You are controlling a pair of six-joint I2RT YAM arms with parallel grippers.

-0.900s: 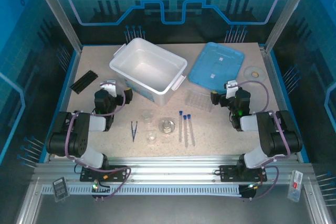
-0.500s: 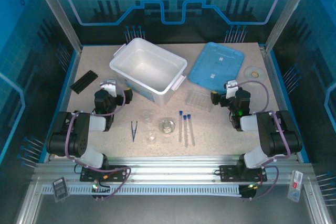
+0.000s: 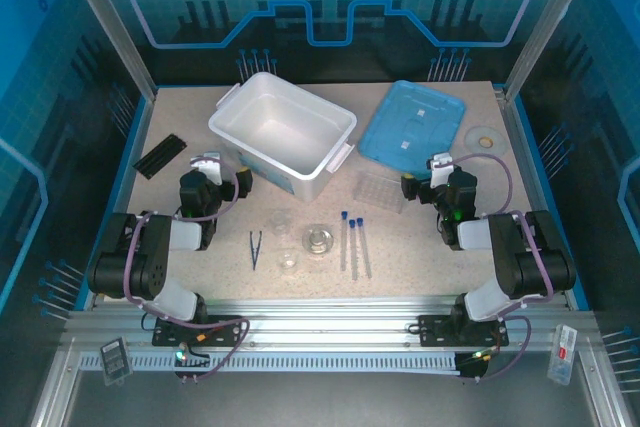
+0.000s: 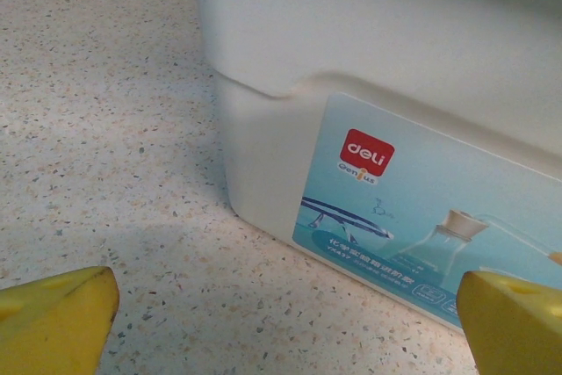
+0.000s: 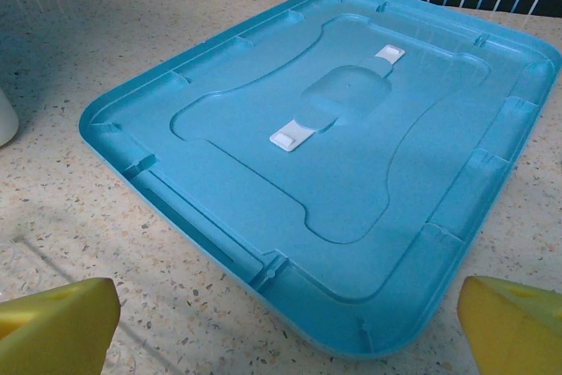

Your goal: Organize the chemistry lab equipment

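Note:
The glassware stands in the middle of the table: a flask (image 3: pixel 318 240), one small beaker (image 3: pixel 280 219) and another (image 3: pixel 289 262). Dark tweezers (image 3: pixel 255 247) lie to their left, and three blue-capped tubes (image 3: pixel 352 243) lie to their right. A clear tube rack (image 3: pixel 380 190) sits beyond the tubes. My left gripper (image 3: pixel 224 171) is open and empty, facing the white bin's labelled side (image 4: pixel 395 191); its yellow fingertips (image 4: pixel 61 318) stand wide apart over bare table. My right gripper (image 3: pixel 424 173) is also open and empty, pointing at the blue lid (image 5: pixel 342 147).
The open white bin (image 3: pixel 283 135) stands at the back centre-left, with the blue lid (image 3: pixel 412 127) lying flat to its right. A black ridged strip (image 3: pixel 160 155) lies at the far left, and a small round dish (image 3: pixel 484 137) at the back right. Metal frame posts flank the table.

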